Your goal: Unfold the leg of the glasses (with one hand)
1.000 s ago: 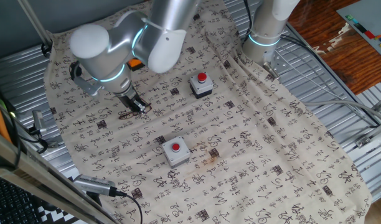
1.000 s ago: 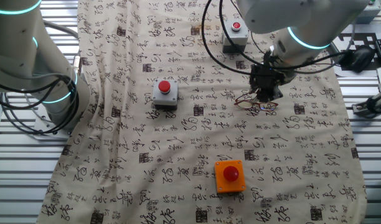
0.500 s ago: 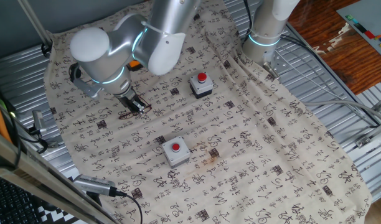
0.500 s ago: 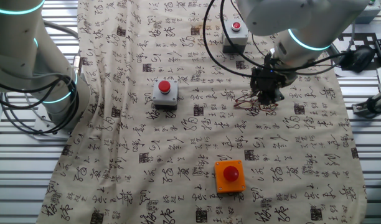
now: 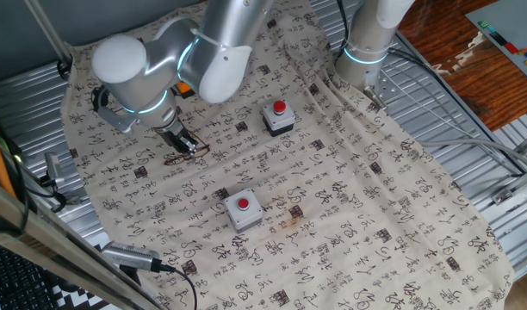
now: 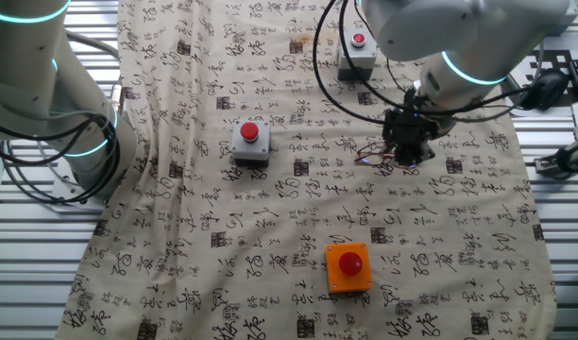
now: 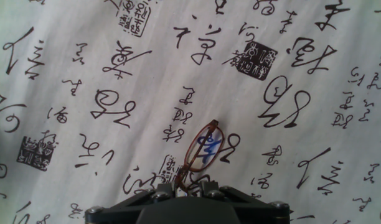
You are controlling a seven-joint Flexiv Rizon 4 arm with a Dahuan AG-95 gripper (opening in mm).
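Cream cloth [image 5: 350, 198] w/ black calligraphy print covers table. Glasses [image 7: 200, 151]: thin reddish-brown wire frame, one lens visible just ahead of the fingers in hand view, rest hidden under gripper body; in other fixed view seen as thin wire [image 6: 376, 154] poking out beside the gripper [image 6: 407, 157]. Gripper [image 5: 187, 145] low at cloth, fingers drawn close together, apparently at middle of frame, not gripping it; exact contact hidden.

Vs 1 s ago: arm shifted slightly sideways, glasses stayed in place, less of frame showing beside fingers. No leg being moved, still mid-step.

Further out: grey button box w/ red button [image 6: 250, 142] to one side, second one [image 6: 354, 55] beyond, orange box [image 6: 348, 267] on near side.
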